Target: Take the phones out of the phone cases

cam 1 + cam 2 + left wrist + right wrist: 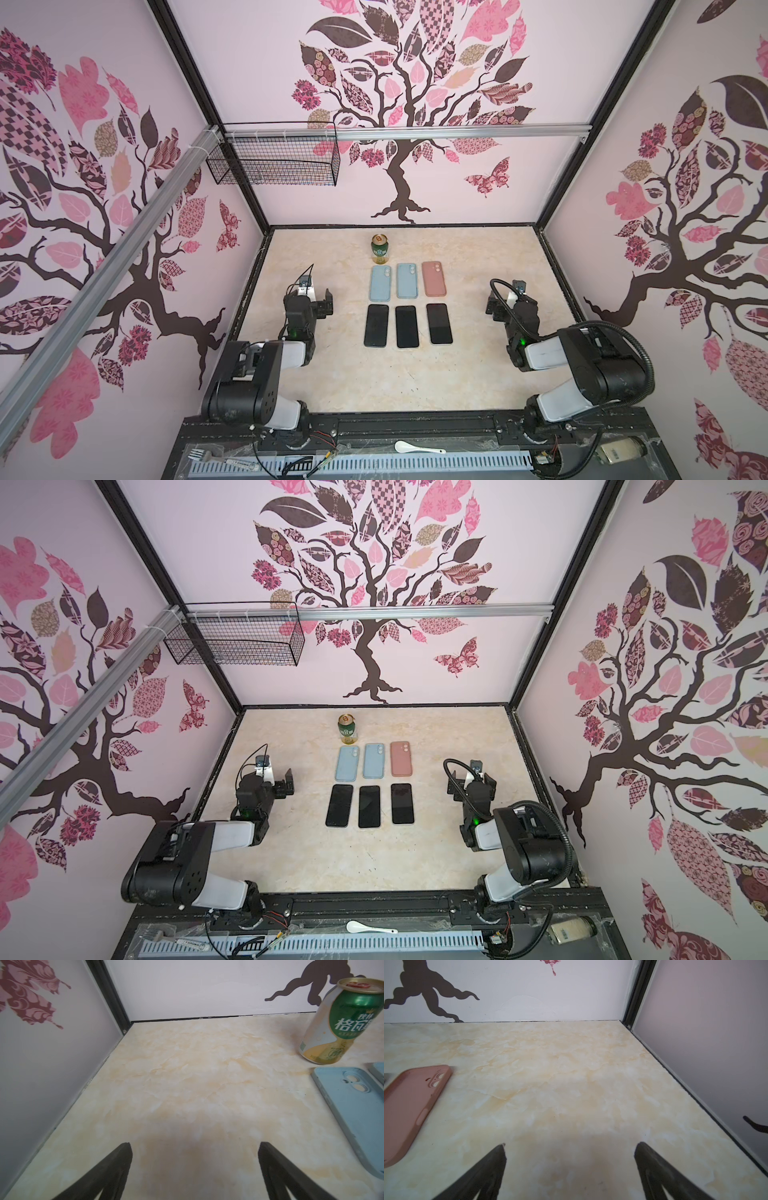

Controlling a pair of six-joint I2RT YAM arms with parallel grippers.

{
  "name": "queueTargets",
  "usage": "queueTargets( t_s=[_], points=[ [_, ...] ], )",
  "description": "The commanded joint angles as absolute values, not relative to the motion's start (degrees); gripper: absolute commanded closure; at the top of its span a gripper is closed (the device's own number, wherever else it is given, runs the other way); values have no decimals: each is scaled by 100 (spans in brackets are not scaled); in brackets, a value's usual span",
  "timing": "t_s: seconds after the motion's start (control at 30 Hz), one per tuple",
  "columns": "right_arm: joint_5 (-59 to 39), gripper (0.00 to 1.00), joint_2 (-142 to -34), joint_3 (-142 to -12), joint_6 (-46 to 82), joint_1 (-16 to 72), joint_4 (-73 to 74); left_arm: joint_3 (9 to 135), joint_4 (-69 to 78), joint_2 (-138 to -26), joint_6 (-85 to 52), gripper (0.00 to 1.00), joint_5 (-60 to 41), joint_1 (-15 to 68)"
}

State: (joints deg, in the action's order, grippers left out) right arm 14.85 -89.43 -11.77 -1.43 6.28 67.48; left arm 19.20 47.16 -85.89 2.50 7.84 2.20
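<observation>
Pink walls with tree decals enclose a marble-pattern table. The left tool is released: jaws spread wide, nothing between them, bare table beneath. The right tool is in the same condition — jaws apart, empty.

Between the two tools, well apart from both, six items lie in two rows of three.

Far row: outer blue case, centre blue case, pink case, all with the lens cutouts facing up. The outer blue case lies ahead and to the right of the left tool. The pink case lies ahead and to the left of the right tool.

Near row: left-side phone, centre phone, right-side phone — screens up, each close to one case but apart from it.

A can stands upright just beyond the outer blue case. None of the cases holds a phone.
</observation>
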Motion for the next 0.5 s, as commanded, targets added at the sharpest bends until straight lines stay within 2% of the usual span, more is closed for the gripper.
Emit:
queueTargets(
  t_s=[0.0,0.03,0.1,0.17,0.47],
  points=[
    [1292,1,-9050,-1358,3,620,7337,2004,5409,-8958,46,2,437,70],
    [1124,1,-9035,-1492,108,499,7027,2058,5536,-9069,-30,2,463,12],
    [706,0,-8988,-1647,273,254,6666,2352,4589,-8890,-233,2,163,-231],
    [667,0,-8980,-1649,275,236,6645,2255,5080,-9054,-242,2,147,-257],
    [676,0,-8982,-1618,255,231,6700,2249,4903,-8931,-161,2,153,-231]
  ],
)
